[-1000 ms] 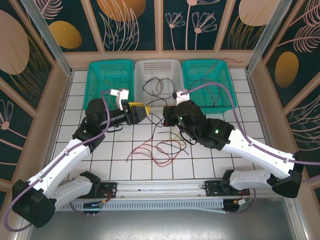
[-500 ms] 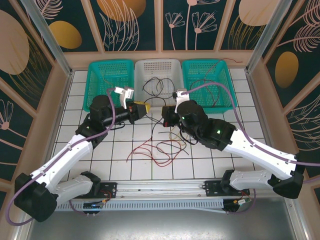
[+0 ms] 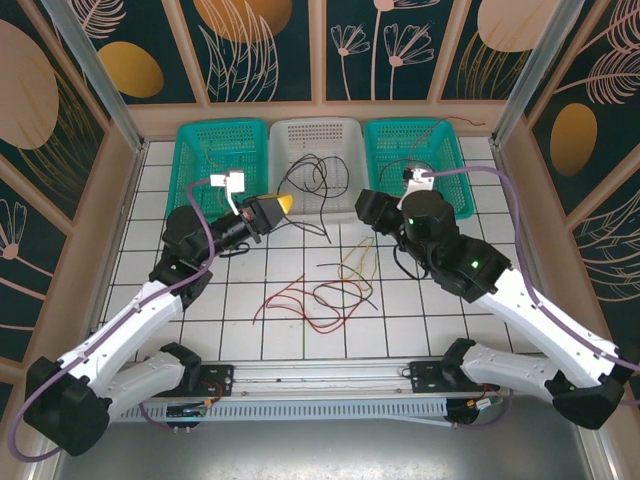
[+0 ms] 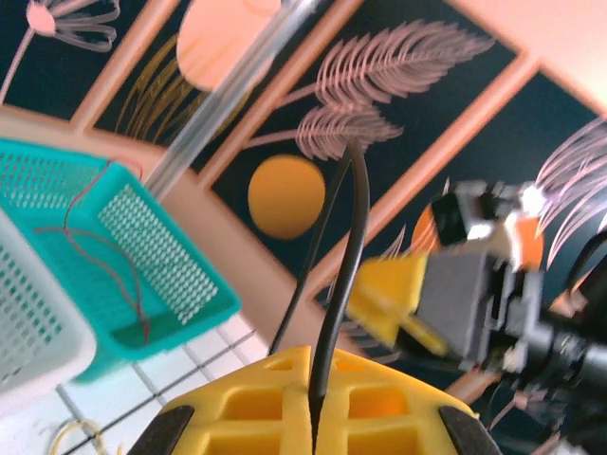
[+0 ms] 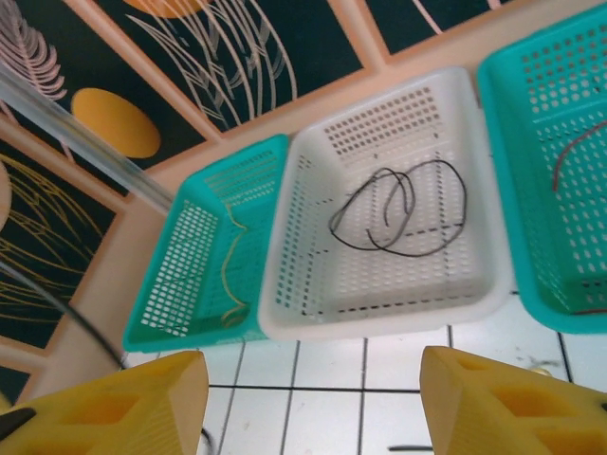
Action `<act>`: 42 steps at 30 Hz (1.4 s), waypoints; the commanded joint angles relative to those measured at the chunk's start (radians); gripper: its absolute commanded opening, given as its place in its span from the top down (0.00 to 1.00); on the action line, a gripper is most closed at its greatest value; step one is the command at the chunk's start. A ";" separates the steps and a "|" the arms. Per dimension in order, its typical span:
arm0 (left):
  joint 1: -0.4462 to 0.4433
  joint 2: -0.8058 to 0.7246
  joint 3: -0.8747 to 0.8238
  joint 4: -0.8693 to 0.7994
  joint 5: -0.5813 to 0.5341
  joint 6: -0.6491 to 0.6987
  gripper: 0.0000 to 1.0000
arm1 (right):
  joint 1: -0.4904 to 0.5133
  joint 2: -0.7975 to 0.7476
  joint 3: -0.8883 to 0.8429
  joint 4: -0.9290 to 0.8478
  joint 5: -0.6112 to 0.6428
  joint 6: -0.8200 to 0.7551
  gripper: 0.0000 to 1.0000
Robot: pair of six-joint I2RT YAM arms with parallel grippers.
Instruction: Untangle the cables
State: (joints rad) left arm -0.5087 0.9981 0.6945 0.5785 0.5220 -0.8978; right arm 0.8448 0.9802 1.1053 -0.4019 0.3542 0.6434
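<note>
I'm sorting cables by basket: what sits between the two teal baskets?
A white basket with a black cable looped inside it, clearest in the right wrist view.

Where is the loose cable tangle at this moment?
Top view: the tangle lies on the tiled table at centre, nearer the arms than the white basket.
</note>
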 commanded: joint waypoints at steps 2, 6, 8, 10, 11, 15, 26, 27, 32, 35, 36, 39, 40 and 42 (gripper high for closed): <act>0.008 0.008 -0.113 0.422 -0.212 -0.504 1.00 | -0.013 -0.028 -0.102 0.086 -0.081 0.076 0.38; 0.005 -0.030 -0.189 0.524 -0.422 -0.686 1.00 | 0.019 -0.053 -0.269 0.392 -0.230 0.130 0.38; 0.004 -0.065 -0.185 0.471 -0.464 -0.690 1.00 | 0.079 -0.031 -0.316 0.515 -0.223 0.131 0.37; 0.005 -0.091 -0.190 0.451 -0.493 -0.704 1.00 | 0.131 0.019 -0.328 0.602 -0.197 0.121 0.36; 0.004 -0.096 -0.197 0.457 -0.499 -0.722 1.00 | 0.141 0.044 -0.328 0.636 -0.195 0.122 0.36; 0.001 -0.095 -0.239 0.511 -0.534 -0.818 1.00 | 0.142 0.156 -0.326 0.848 -0.228 0.127 0.34; -0.009 -0.117 -0.239 0.469 -0.559 -0.812 1.00 | 0.128 0.453 -0.148 1.164 -0.431 0.161 0.32; -0.010 -0.119 -0.243 0.469 -0.562 -0.813 1.00 | 0.128 0.473 -0.139 1.170 -0.439 0.169 0.32; -0.011 -0.117 -0.251 0.471 -0.558 -0.816 1.00 | 0.124 0.547 -0.112 1.230 -0.475 0.208 0.37; -0.014 -0.109 -0.251 0.475 -0.551 -0.814 1.00 | 0.119 0.576 -0.075 1.205 -0.484 0.211 0.41; -0.014 -0.106 -0.251 0.475 -0.548 -0.815 1.00 | 0.117 0.586 -0.065 1.202 -0.487 0.213 0.43; -0.014 -0.099 -0.253 0.482 -0.546 -0.810 1.00 | 0.111 0.604 -0.038 1.158 -0.485 0.221 0.58; -0.014 -0.099 -0.252 0.482 -0.548 -0.808 1.00 | 0.111 0.609 -0.033 1.140 -0.484 0.220 0.66; -0.014 -0.102 -0.245 0.478 -0.550 -0.786 1.00 | 0.110 0.607 -0.039 1.104 -0.470 0.219 0.81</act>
State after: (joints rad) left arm -0.5182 0.8993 0.4473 1.0176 -0.0250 -1.6917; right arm 0.9607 1.5841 1.0378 0.7322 -0.1184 0.8520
